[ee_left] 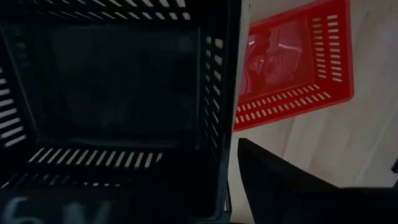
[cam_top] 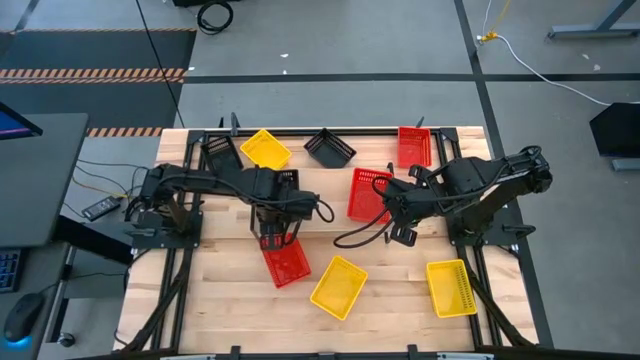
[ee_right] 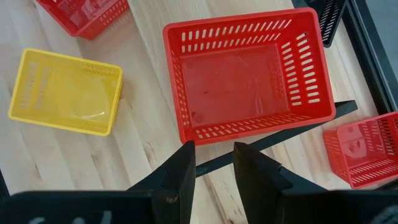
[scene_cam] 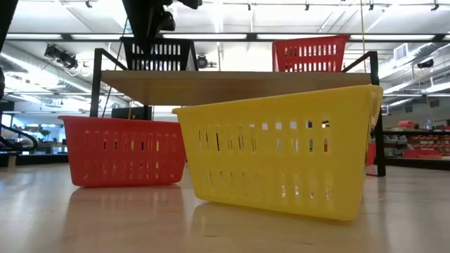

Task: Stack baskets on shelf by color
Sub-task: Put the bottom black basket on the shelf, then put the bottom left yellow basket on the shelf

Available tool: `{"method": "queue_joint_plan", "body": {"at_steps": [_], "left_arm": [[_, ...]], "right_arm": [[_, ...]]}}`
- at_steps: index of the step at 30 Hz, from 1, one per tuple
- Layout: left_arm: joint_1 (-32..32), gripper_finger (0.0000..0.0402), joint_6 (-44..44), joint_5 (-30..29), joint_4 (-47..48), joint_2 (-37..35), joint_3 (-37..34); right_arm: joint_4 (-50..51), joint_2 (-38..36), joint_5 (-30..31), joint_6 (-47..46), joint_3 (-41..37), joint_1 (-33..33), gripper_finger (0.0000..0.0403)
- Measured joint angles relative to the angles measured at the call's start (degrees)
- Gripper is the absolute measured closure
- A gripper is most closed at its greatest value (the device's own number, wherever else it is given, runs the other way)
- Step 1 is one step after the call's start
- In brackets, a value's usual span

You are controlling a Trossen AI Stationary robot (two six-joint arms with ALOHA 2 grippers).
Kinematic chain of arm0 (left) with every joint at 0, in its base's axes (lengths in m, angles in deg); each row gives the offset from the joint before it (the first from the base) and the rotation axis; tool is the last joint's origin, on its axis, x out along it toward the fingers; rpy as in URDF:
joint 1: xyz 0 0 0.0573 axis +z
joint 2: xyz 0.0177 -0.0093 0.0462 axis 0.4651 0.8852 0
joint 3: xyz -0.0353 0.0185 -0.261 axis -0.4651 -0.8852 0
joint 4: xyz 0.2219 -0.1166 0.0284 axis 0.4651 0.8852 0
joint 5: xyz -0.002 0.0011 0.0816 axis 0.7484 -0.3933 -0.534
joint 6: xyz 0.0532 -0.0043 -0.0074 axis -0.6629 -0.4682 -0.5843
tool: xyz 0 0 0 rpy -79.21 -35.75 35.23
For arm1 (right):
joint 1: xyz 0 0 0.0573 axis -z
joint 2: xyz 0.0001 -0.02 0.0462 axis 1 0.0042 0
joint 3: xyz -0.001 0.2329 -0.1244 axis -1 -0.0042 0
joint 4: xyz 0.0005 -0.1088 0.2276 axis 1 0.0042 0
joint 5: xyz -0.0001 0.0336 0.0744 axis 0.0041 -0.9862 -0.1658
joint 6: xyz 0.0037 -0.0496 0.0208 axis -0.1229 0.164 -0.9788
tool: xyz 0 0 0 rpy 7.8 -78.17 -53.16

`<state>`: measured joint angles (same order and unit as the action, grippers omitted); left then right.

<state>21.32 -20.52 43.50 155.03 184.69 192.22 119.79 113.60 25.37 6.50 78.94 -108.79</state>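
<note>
Baskets lie scattered. Two yellow baskets (cam_top: 338, 287) sit by the bench's near edge, a red basket (cam_top: 285, 262) just behind them. At mid-bench, the shelf (scene_cam: 232, 84) carries a black basket (scene_cam: 160, 55) at one end and a red one (scene_cam: 309, 54) at the other. The left gripper (cam_top: 275, 210) is at the black basket's wall; whether it grips or has let go I cannot tell. The right gripper (ee_right: 213, 146) hovers beside the shelved red basket, jaws parted and empty. Four more baskets line the far edge. They look light, thin and slightly springy, so pinching one slotted wall at the rim should hold. Smooth plastic may slide when nested.
</note>
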Motion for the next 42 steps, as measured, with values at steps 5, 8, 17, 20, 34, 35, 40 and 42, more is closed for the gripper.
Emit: {"method": "queue_joint_plan", "body": {"at_steps": [5, 8, 17, 20, 34, 35, 40, 42], "left_arm": [[-1.07, 0.0273, 0.68, 0.07, 0.01, 0.00, 0.00], [-1.56, 0.0273, 3.09, 0.20, 0.01, 0.00, 0.00], [-1.61, 0.0272, 4.62, -1.30, 0.05, -1.02, 5.31], [-1.45, 0.0272, 5.29, -2.38, 0.00, -1.16, 10.90], [-7.66, 0.0271, 1.38, 0.70, -15.05, 0.18, 21.64], [-8.48, 0.0271, 0.83, 0.70, -15.74, 0.96, 21.63], [-12.27, 0.0271, -0.07, 0.77, -19.63, 5.11, 21.57], [-13.66, 0.0271, -0.10, 0.84, -22.42, 7.13, 21.57]], "right_arm": [[-0.01, 0.00, 0.01, 0.00, 0.00, 0.00, 0.0289], [0.00, 0.00, 0.02, 0.00, 0.00, 0.00, 0.0289], [-0.24, 0.00, 0.02, 0.00, 0.03, 0.00, 0.0289], [-0.60, -0.07, 0.02, 0.01, 0.94, 0.00, 0.0289], [-0.02, -0.11, -4.81, -1.47, 3.72, -0.22, 0.0289], [-0.02, -0.23, -4.89, -1.80, 3.72, -0.34, 0.0289], [0.00, -2.19, -6.17, -3.33, 3.72, -1.43, 0.0289], [0.02, -3.42, -6.81, -4.56, 3.72, -2.15, 0.0289]]}}
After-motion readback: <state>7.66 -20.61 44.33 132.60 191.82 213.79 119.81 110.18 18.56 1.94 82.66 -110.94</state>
